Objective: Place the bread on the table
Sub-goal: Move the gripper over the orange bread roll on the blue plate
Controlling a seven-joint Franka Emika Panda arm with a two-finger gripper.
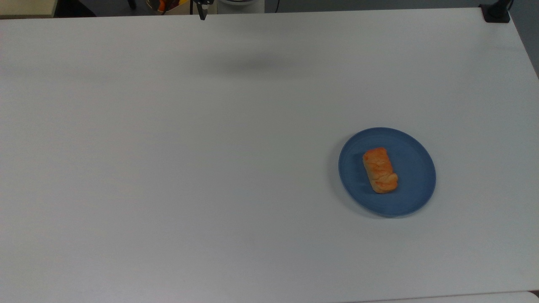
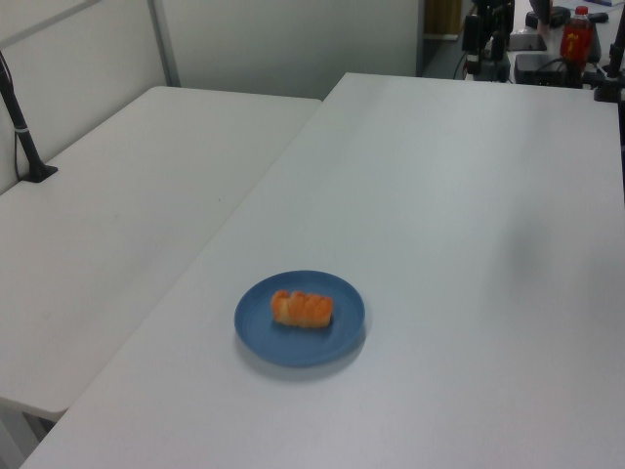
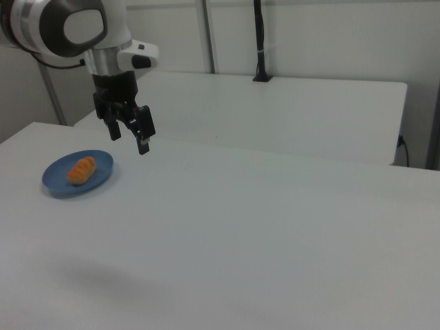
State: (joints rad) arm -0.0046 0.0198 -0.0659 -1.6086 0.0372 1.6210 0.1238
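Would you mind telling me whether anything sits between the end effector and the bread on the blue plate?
Nothing visible does. The end effector hangs open in the air above the table, and the bread lies uncovered on the blue plate, with bare white surface around it.

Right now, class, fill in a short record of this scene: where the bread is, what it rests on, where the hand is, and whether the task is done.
bread: lying on the blue plate, near its middle
blue plate: flat on the white table, toward the top view's right
hand: open, empty, raised above the table, apart from the plate
task status: not yet done; bread not on the table
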